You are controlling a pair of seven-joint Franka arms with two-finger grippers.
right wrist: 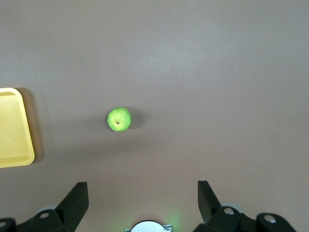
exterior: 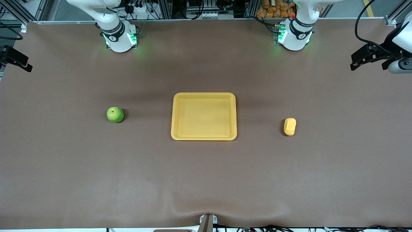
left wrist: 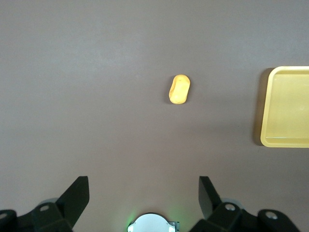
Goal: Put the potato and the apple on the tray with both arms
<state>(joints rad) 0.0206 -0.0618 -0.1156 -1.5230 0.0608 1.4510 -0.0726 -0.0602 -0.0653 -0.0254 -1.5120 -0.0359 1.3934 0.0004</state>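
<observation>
The yellow tray [exterior: 204, 116] lies mid-table with nothing in it. The green apple [exterior: 115, 114] rests on the mat toward the right arm's end, well apart from the tray. Toward the left arm's end lies the oblong yellow-orange potato [exterior: 290, 126], also apart from the tray. My left gripper [left wrist: 143, 180] hangs open and empty high over its own base, looking down at the potato [left wrist: 179, 89] and the tray's edge [left wrist: 287, 106]. Likewise my right gripper [right wrist: 142, 184] is open and empty high above its base, with the apple [right wrist: 119, 119] and tray corner [right wrist: 12, 125] below. Both grippers show in the front view.
The brown mat [exterior: 206, 180] covers the whole table. The two green-lit arm bases [exterior: 119, 38] [exterior: 294, 35] stand along the edge farthest from the front camera. My black grippers jut in at both ends of the table.
</observation>
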